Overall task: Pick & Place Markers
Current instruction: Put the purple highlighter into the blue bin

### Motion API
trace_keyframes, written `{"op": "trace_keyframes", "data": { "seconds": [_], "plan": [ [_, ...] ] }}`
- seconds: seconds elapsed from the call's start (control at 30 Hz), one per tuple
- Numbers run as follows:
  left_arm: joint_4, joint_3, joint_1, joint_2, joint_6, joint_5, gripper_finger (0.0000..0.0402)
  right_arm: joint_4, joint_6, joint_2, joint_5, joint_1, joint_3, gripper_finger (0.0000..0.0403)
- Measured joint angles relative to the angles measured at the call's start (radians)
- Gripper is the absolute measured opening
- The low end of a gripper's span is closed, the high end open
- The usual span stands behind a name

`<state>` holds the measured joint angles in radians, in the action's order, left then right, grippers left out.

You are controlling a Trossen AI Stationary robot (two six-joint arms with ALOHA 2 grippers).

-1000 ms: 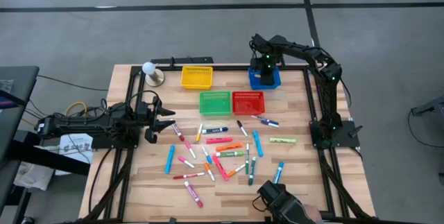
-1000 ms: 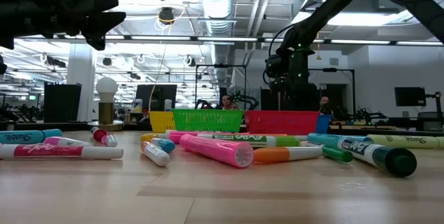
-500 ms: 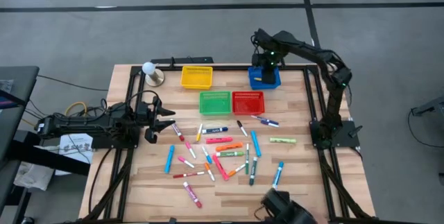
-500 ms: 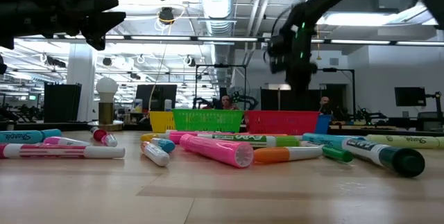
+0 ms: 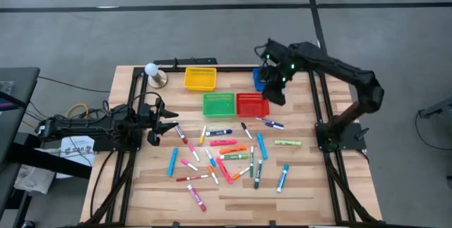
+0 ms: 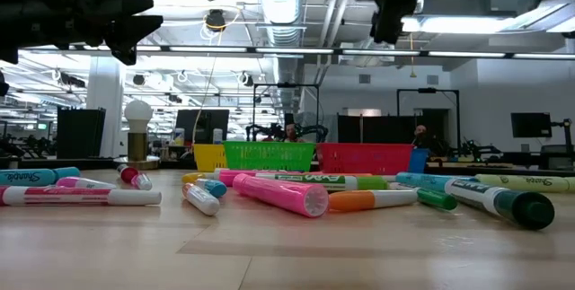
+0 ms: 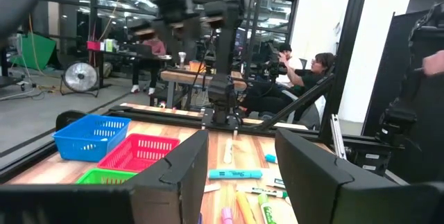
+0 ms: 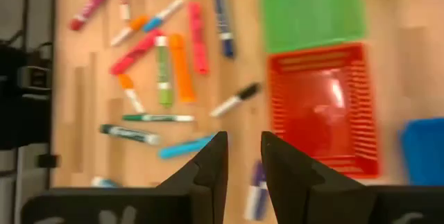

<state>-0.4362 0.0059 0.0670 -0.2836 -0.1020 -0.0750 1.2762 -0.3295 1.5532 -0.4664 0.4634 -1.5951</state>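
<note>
— what do you get from above that the other cameras miss?

— the whole layout. the wooden slatted table [image 5: 141, 186] carries a loose scatter of short capped felt-tip markers [image 5: 226, 154] across its middle, pink, orange, blue, green and white, none of them in my grasp. behind them sit four small square mesh baskets: the yellow mesh basket [image 5: 200, 78], the green mesh basket [image 5: 219, 104], the red mesh basket [image 5: 252, 104] and the blue mesh basket [image 5: 258, 81], partly hidden under my right arm. my right gripper [image 5: 275, 95] hangs in the air by the red basket's outer corner. my left gripper [image 5: 164, 123] waits at the table's left edge, just short of the markers.

— and from table height?

— the markers turn into fat, glossy plastic cylinders lying flat; a bright pink marker [image 6: 280, 193] shows its round end face. the baskets shrink to a thin coloured strip behind them. a white round bulb on a brass-coloured base [image 6: 137, 133] stands at the far left.

— your own wrist cameras?

— my right one looks down on the red basket's ribbed grid floor, empty, and the green basket's smoother floor. my two dark right fingers [image 8: 210, 172] stand a narrow gap apart with nothing between them. my left one looks level across the table: my blocky dark left fingers [image 7: 173, 175] are spread apart, empty, and people [image 7: 316, 68] sit at desks in the room beyond.
</note>
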Motion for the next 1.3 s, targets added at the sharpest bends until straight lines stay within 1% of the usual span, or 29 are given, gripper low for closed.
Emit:
{"op": "trace_keyframes", "data": {
  "seconds": [0.07,0.2,0.37,0.6,0.73,0.8,0.9,0.97,1.03,1.13,1.2,1.3],
  "plan": [
    [0.000,0.000,0.000,0.000,0.000,0.000,0.0167,0.000,0.067,-0.005,0.018,-0.062,0.000,0.0076],
    [0.000,0.000,0.000,0.000,0.000,0.000,0.0167,0.001,0.210,0.001,0.109,-0.169,0.001,0.0076],
    [0.000,0.000,0.000,0.000,0.000,0.000,0.0167,-0.032,0.357,0.006,0.173,-0.273,0.002,0.0076],
    [-0.001,0.000,0.000,0.000,0.000,0.000,0.0167,-0.176,0.623,0.019,0.319,-0.374,0.010,0.0076],
    [-0.003,0.000,0.000,0.000,0.000,0.000,0.0167,-0.160,0.730,0.060,0.355,-0.403,0.027,0.0077],
    [-0.004,0.000,0.000,-0.002,0.000,0.000,0.0167,-0.109,0.752,0.085,0.372,-0.415,0.052,0.0079],
    [-0.002,0.000,0.000,-0.009,0.000,0.000,0.0167,-0.126,0.758,0.119,0.374,-0.432,0.107,0.0083],
    [-0.005,0.000,0.000,-0.015,0.000,0.000,0.0167,-0.099,0.758,0.138,0.388,-0.444,0.152,0.0086],
    [-0.005,0.000,0.000,-0.020,0.000,0.000,0.0167,-0.034,0.758,0.146,0.421,-0.453,0.196,0.0091],
    [-0.006,0.000,0.000,-0.025,0.000,-0.001,0.0167,0.046,0.759,0.141,0.490,-0.466,0.267,0.0098],
    [-0.007,0.000,0.000,-0.030,0.000,0.000,0.0167,0.034,0.753,0.121,0.532,-0.475,0.320,0.0102],
    [-0.008,0.000,0.000,-0.035,0.000,0.000,0.0167,-0.019,0.722,0.074,0.558,-0.483,0.403,0.0103]
  ]
}}
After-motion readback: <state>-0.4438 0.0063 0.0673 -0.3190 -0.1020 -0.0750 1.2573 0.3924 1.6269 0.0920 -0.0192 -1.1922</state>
